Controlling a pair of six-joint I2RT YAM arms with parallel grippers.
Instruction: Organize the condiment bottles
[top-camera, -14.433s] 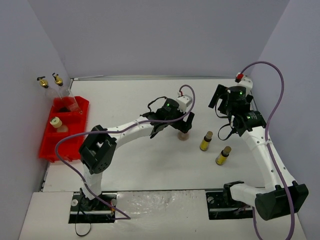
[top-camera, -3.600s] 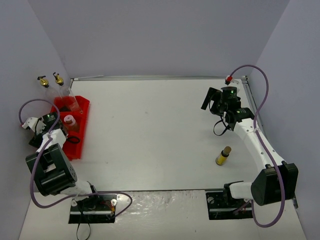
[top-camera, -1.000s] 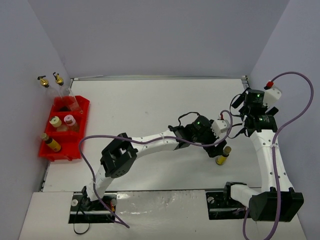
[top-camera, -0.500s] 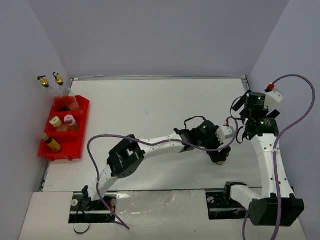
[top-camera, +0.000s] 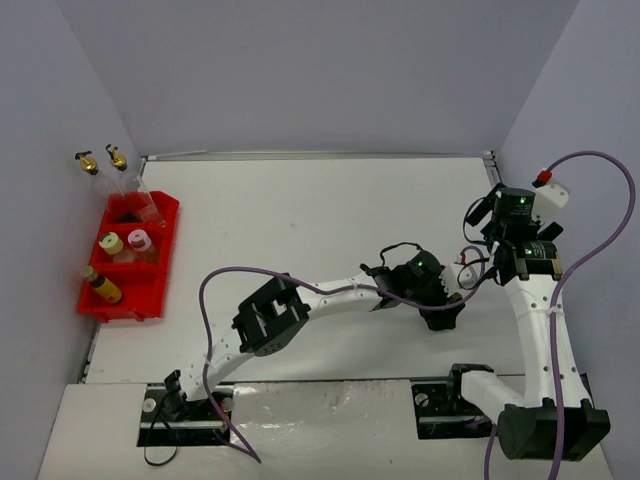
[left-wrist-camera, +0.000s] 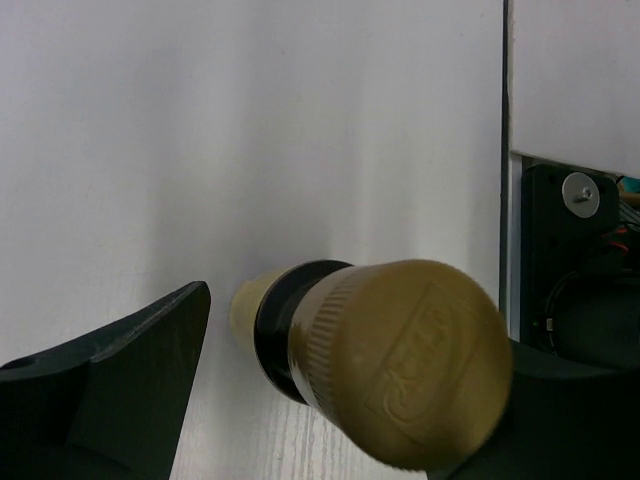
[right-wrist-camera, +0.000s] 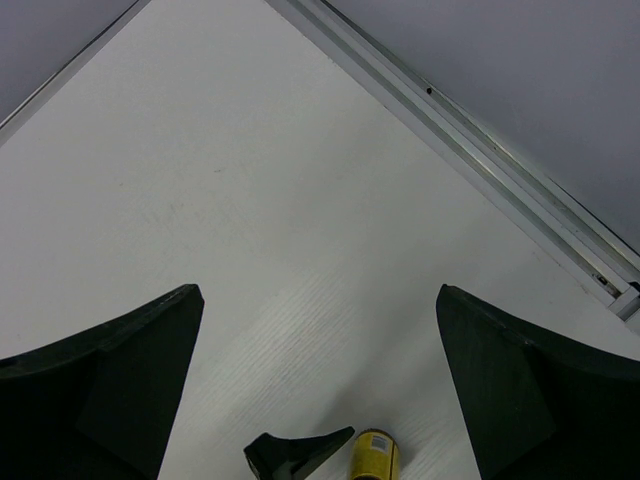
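Six bottles, by our count. Two clear bottles (top-camera: 132, 188) with gold spouts lean at the twelve o'clock end of the bin (top-camera: 125, 310), which lies at the nine o'clock edge of the table (top-camera: 300, 210). Two squat bottles (top-camera: 138, 241), one yellow-capped and one pink-capped, sit in its middle compartment. One slim bottle (top-camera: 101, 287) lies at its six o'clock end.

The second slim bottle (left-wrist-camera: 385, 375) stands at the table's four o'clock. Our left arm stretches low across to it. The left gripper (top-camera: 446, 312) straddles it about three-quarters open, with a gap showing beside one finger. The right gripper (right-wrist-camera: 318, 300) hangs raised at three o'clock, spread wide and empty.

The cap bears embossed writing we cannot read.
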